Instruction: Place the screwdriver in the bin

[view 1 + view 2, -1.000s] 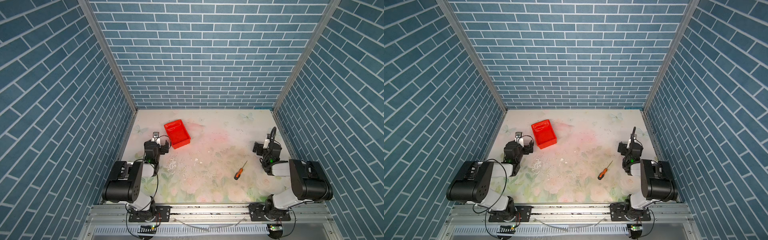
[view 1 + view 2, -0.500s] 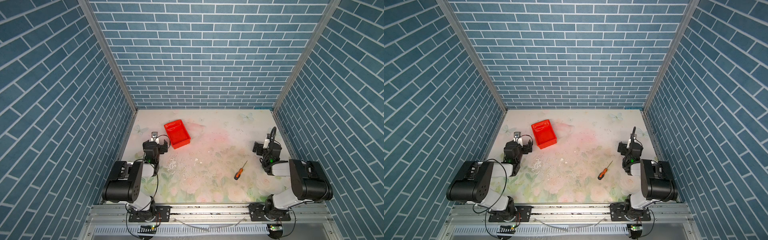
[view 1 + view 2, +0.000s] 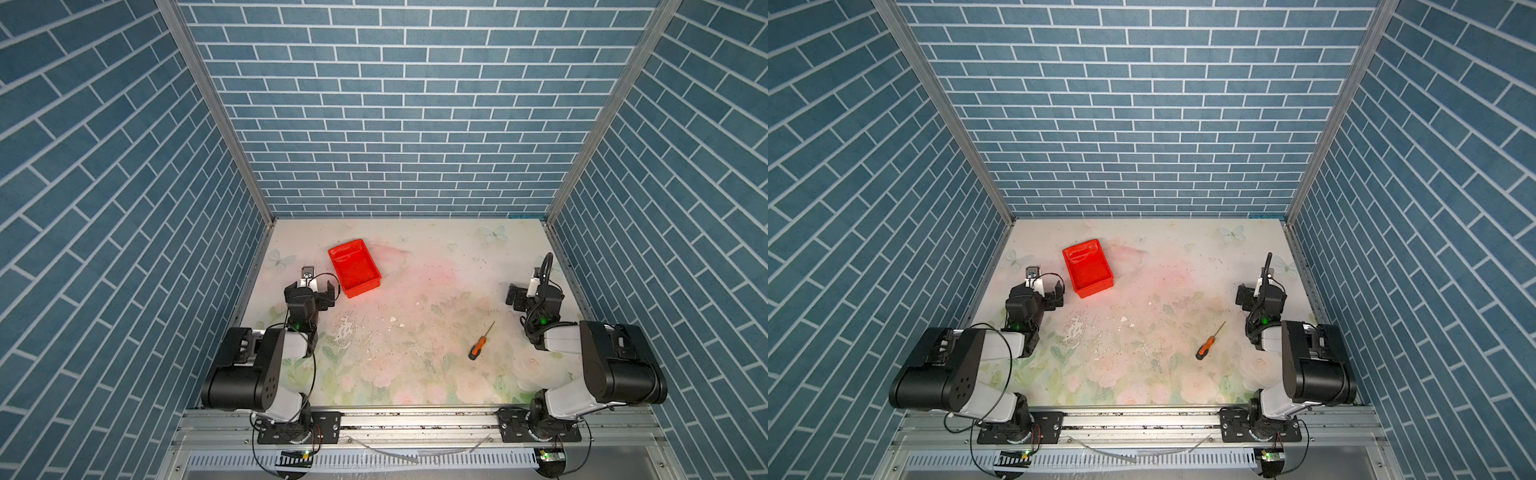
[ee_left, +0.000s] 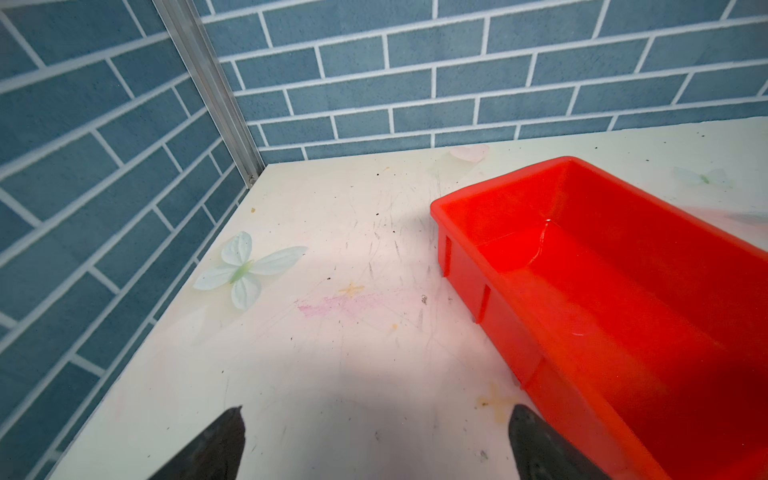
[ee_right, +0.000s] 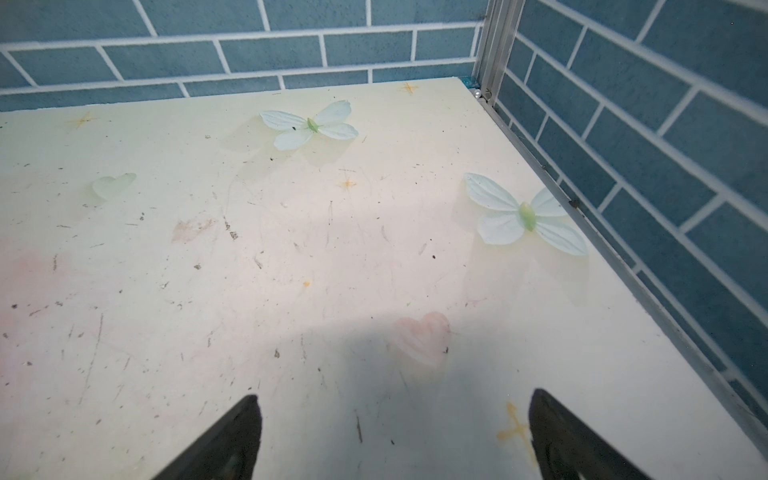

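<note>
The screwdriver [image 3: 478, 344] [image 3: 1207, 344], with an orange handle and a thin shaft, lies flat on the table at the front right, its shaft pointing back and to the right. The red bin [image 3: 365, 289] [image 3: 1096, 291] sits empty at the back left. My left gripper [image 3: 311, 286] [image 3: 1038, 291] stands open just left of the bin's near corner. In the left wrist view the bin [image 4: 498, 316] is beside one finger of the left gripper [image 4: 376, 415]. My right gripper [image 3: 534, 293] [image 3: 1260, 293] [image 5: 392, 399] is open over bare table, behind and right of the screwdriver.
Blue brick-pattern walls close the table on three sides, with metal corner posts [image 3: 266, 216]. The table [image 3: 415, 291] has a worn floral print with butterfly pictures [image 5: 309, 124]. Both arm bases [image 3: 249, 374] stand on the front rail.
</note>
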